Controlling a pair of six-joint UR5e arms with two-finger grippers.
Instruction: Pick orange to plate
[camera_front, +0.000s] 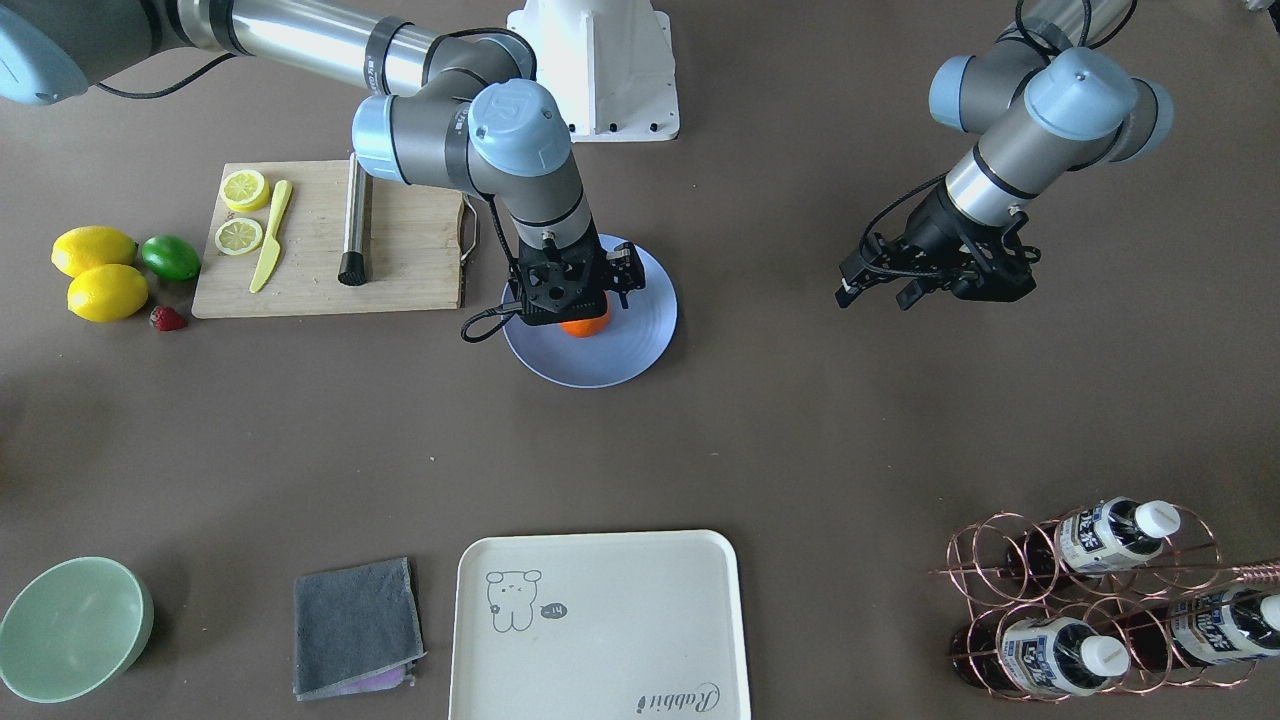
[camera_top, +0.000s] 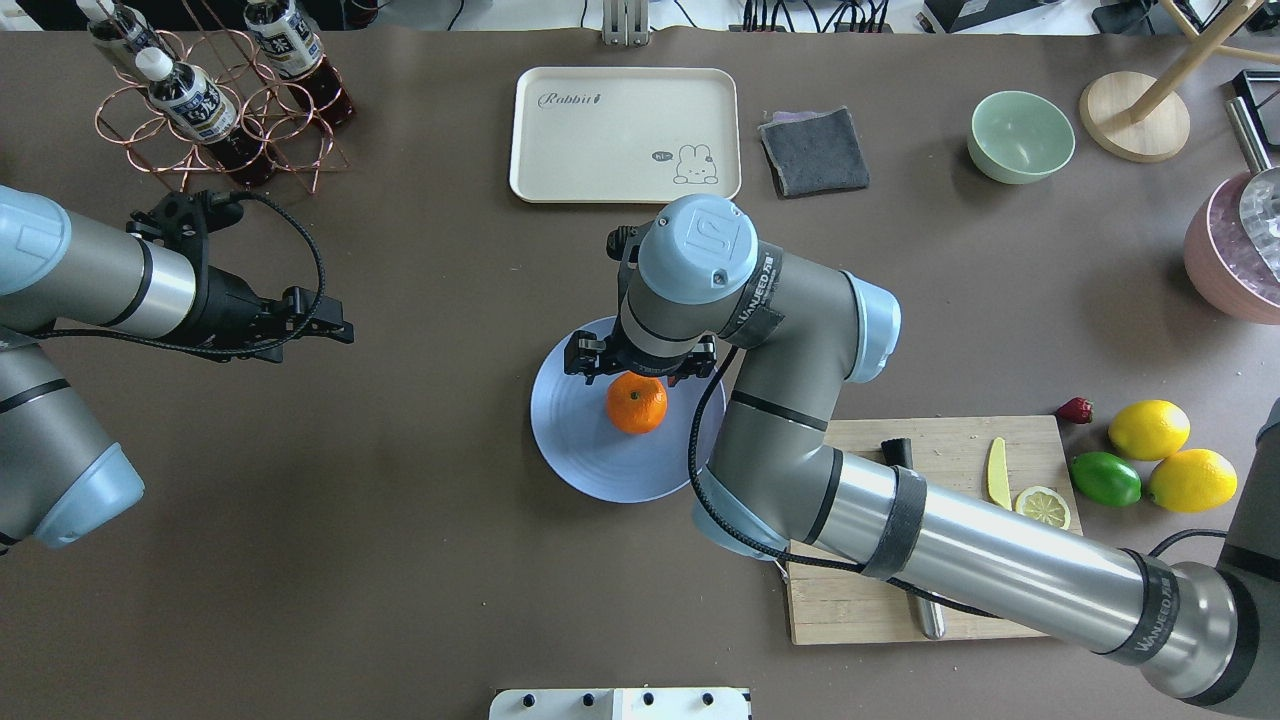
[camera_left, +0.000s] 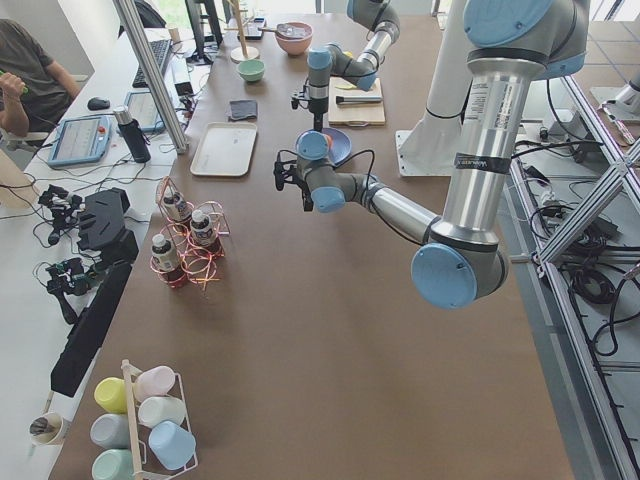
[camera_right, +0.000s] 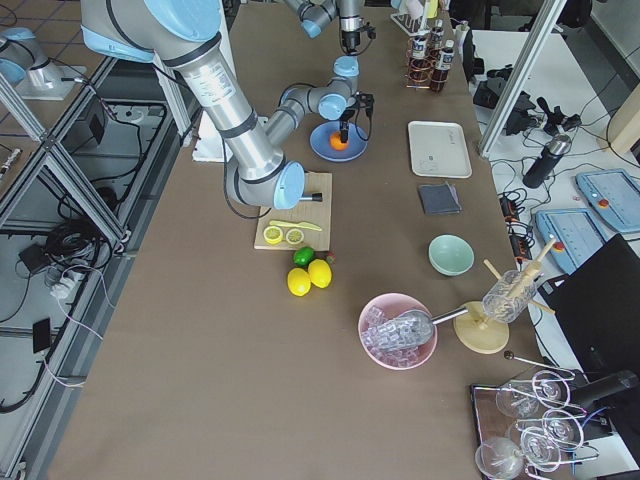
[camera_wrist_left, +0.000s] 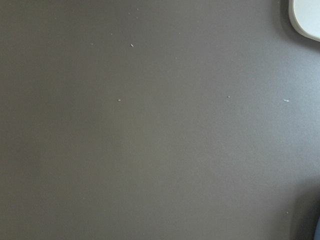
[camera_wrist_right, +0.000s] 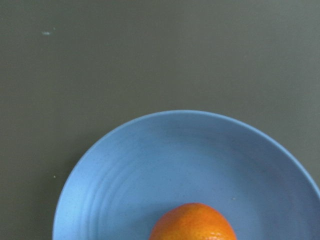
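The orange (camera_top: 636, 404) rests on the periwinkle-blue plate (camera_top: 585, 450), slightly toward the plate's far side. Directly over the fruit hangs my right gripper (camera_top: 640, 368), pointing straight down. It looks open, its black jaws spread wider than the fruit. From across the table the gripper body hides the top of the orange (camera_front: 585, 326), and the plate (camera_front: 640, 350) shows around it. The right wrist view has the orange (camera_wrist_right: 193, 223) at its bottom edge on the plate (camera_wrist_right: 150, 165), with no fingers in the picture. My left gripper (camera_top: 325, 315) hovers open over bare table, well off to the side.
A wooden cutting board (camera_front: 410, 260) with lemon slices, a yellow knife and a metal rod lies beside the plate. Lemons (camera_front: 93, 250), a lime (camera_front: 171, 257) and a strawberry sit past it. The cream tray (camera_front: 600, 625), grey cloth (camera_front: 355, 625), green bowl (camera_front: 70, 628) and bottle rack (camera_front: 1090, 600) line the operators' side.
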